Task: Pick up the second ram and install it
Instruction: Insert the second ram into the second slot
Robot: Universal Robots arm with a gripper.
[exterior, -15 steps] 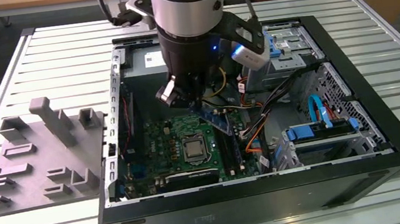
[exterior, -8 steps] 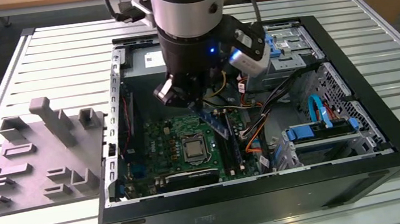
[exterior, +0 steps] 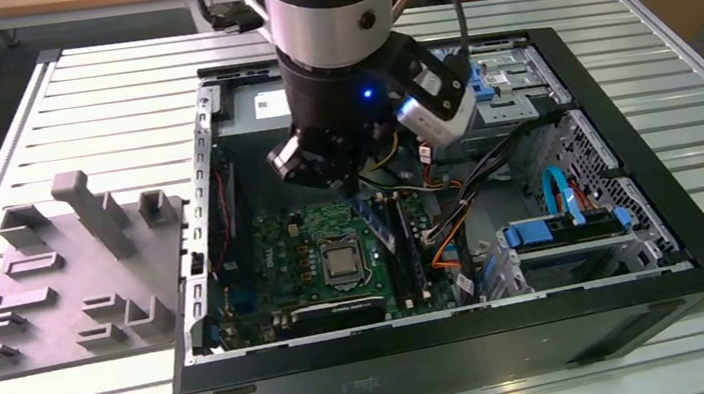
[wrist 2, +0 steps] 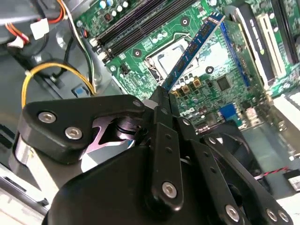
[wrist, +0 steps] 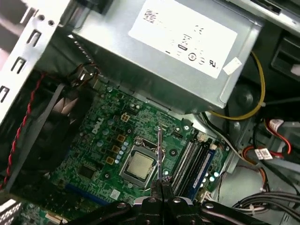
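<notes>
My gripper (wrist 2: 164, 91) is shut on the second ram (wrist 2: 194, 49), a thin dark blue stick with black chips that juts out from between the fingers. It hangs above the green motherboard (wrist 2: 225, 89), beside the square silver socket (wrist 2: 161, 58). In the first wrist view the second ram (wrist: 160, 150) shows edge-on as a thin line rising from the gripper (wrist: 160, 182), beside the socket (wrist: 140, 166) and a little apart from the long memory slots (wrist: 194, 164). In the exterior view the arm's wrist (exterior: 346, 147) reaches down into the open computer case (exterior: 681, 247) over the motherboard (exterior: 292, 255).
The grey power supply box (wrist: 164, 51) sits by the board's edge, with yellow and orange cables (wrist: 260, 89) beside it. A black fan (wrist: 47, 126) borders the board. Drive bays with blue clips (exterior: 571, 220) fill the case's exterior-view right. A grey moulded fixture (exterior: 79, 271) lies outside the case.
</notes>
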